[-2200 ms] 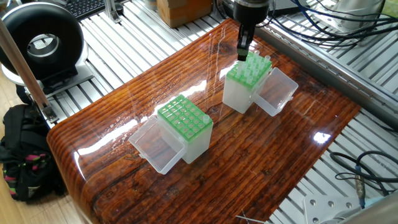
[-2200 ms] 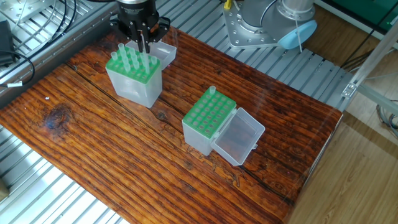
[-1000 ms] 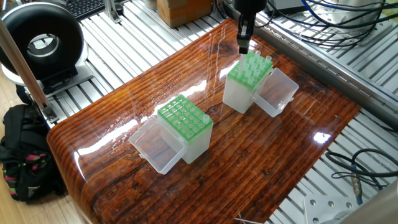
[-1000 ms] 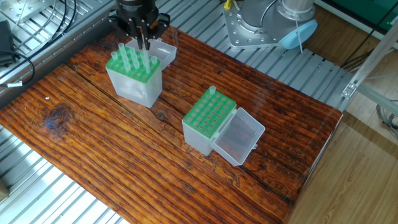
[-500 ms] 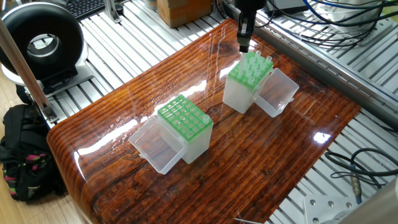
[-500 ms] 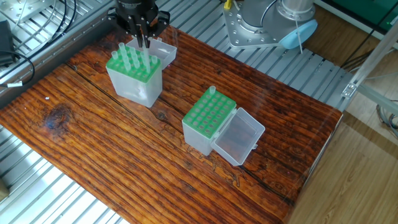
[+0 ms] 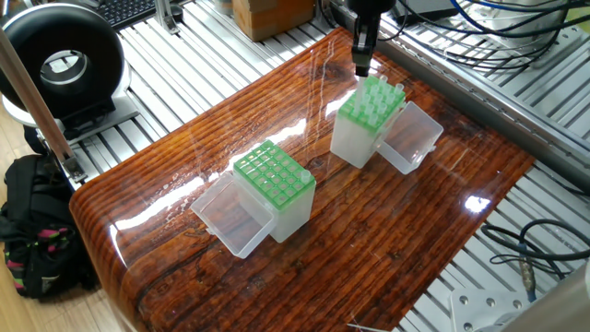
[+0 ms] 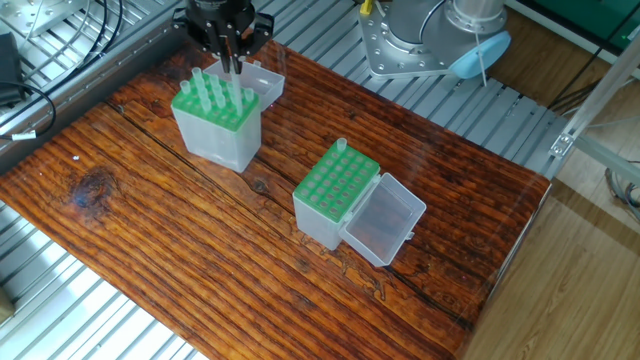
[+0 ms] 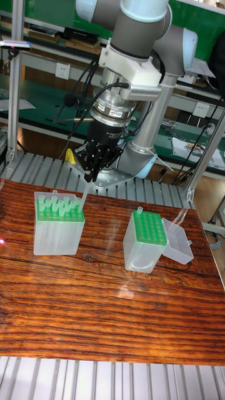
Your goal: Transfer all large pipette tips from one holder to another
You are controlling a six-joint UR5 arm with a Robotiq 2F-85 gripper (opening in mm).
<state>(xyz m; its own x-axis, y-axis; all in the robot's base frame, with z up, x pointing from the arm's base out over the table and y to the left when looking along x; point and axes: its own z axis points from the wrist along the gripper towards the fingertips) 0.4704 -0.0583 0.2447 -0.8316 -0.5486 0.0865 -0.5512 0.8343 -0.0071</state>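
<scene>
A white holder with a green grid (image 7: pixel 367 118) (image 8: pixel 214 122) (image 9: pixel 59 222) carries several large pipette tips (image 8: pixel 207 91) (image 9: pixel 55 205), standing upright. My gripper (image 7: pixel 362 66) (image 8: pixel 230 62) (image 9: pixel 92 177) hangs just above its far corner, shut on one translucent tip (image 9: pixel 83 195) that points down and is lifted partly out of the grid. The second holder (image 7: pixel 274 189) (image 8: pixel 337 190) (image 9: pixel 145 240) stands nearer the table's middle, with a single tip (image 8: pixel 341 147) (image 9: pixel 139 210) in one corner hole.
Both holders have clear lids hinged open beside them (image 7: pixel 411 138) (image 8: pixel 384 222). A black round device (image 7: pixel 60 63) and a cardboard box (image 7: pixel 272 13) sit beyond the table edge, with cables (image 7: pixel 498 37) behind it. The arm's base (image 8: pixel 430 35) stands at one side.
The gripper has risen slightly straight up from the full holder, drawing one tip partly out of the grid. Both holders stayed put.
</scene>
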